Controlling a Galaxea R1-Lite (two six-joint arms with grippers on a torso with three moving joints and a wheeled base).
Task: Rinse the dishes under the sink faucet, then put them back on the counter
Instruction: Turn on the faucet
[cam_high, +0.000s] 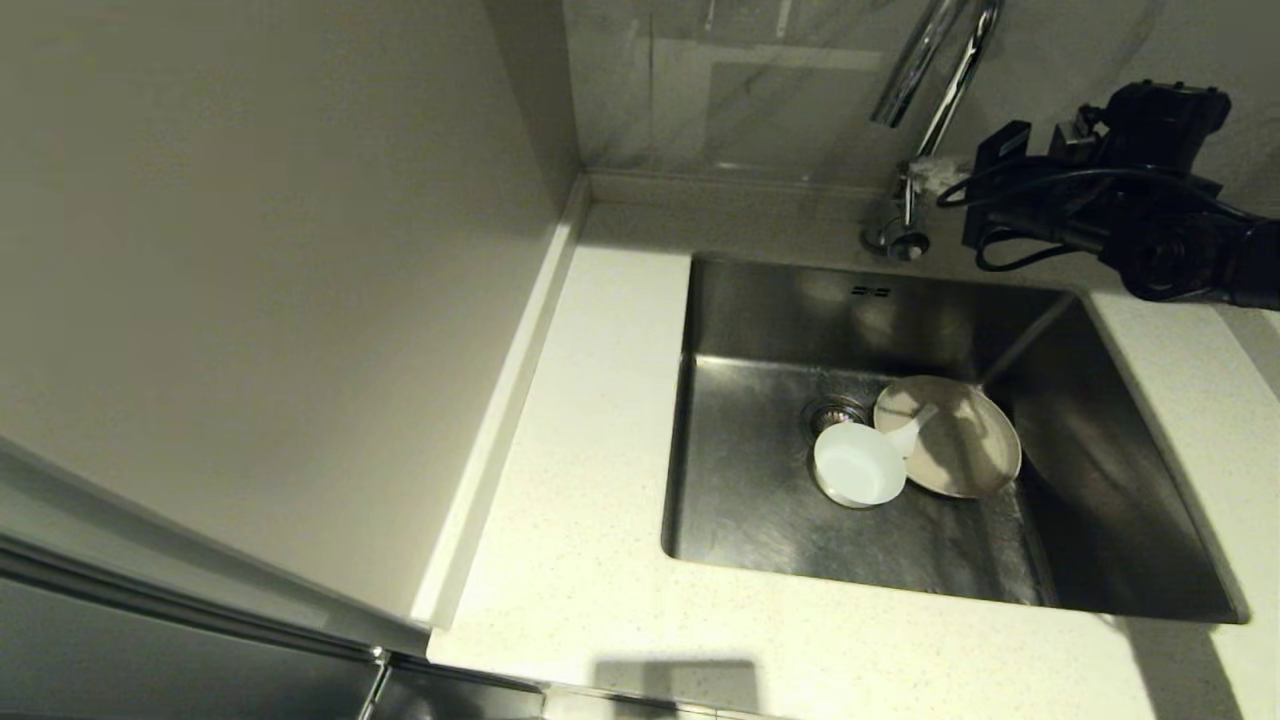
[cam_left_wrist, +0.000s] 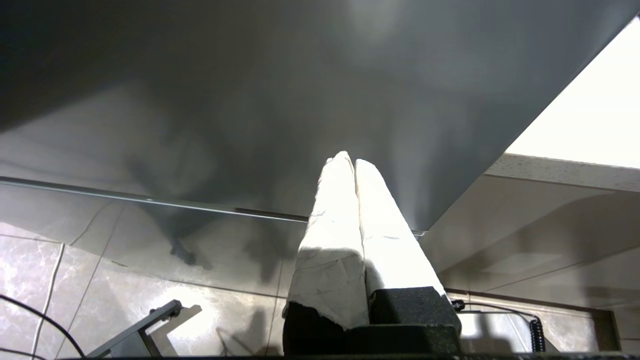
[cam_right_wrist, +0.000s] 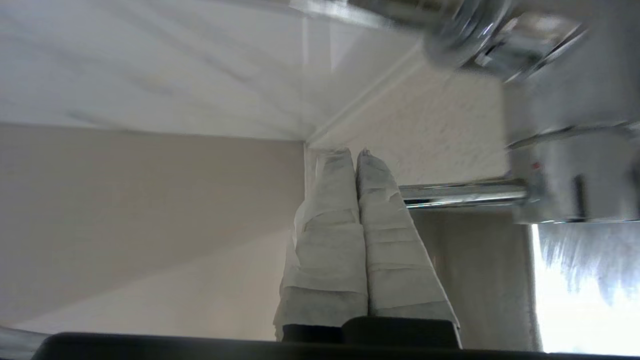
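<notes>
Dishes lay together on the floor of the sink (cam_high: 760, 480), a brushed steel basin set into the pale speckled counter (cam_high: 580, 520). The small white bowl (cam_high: 858, 465) sat upright just beside the round drain (cam_high: 832, 412), and the short white spoon (cam_high: 912, 430) leaned with its handle against the bowl's rim and its other end on the shallow plate (cam_high: 960, 440). The plate lay next to the bowl on the robot's right, touching it or nearly so. Two small overflow slots (cam_high: 870, 291) showed on the basin's back wall.

Behind the sink rose the chrome faucet (cam_high: 925, 70), its spout arching over the basin, its base (cam_high: 897, 235) standing on the counter's back strip. The right arm (cam_high: 1130, 200) reached in at the height of the faucet's lever. Its wrist view showed the right gripper (cam_right_wrist: 356, 155) with its two white-wrapped fingers (cam_right_wrist: 330, 225) pressed together and holding nothing, the lever's chrome rod (cam_right_wrist: 465, 195) just beside them; whether they touched it I could not tell.

The left gripper (cam_left_wrist: 348, 160) hung low beside the cabinet front, outside the head view, its wrapped fingers likewise closed against each other on nothing, above a tiled floor (cam_left_wrist: 150, 300).
</notes>
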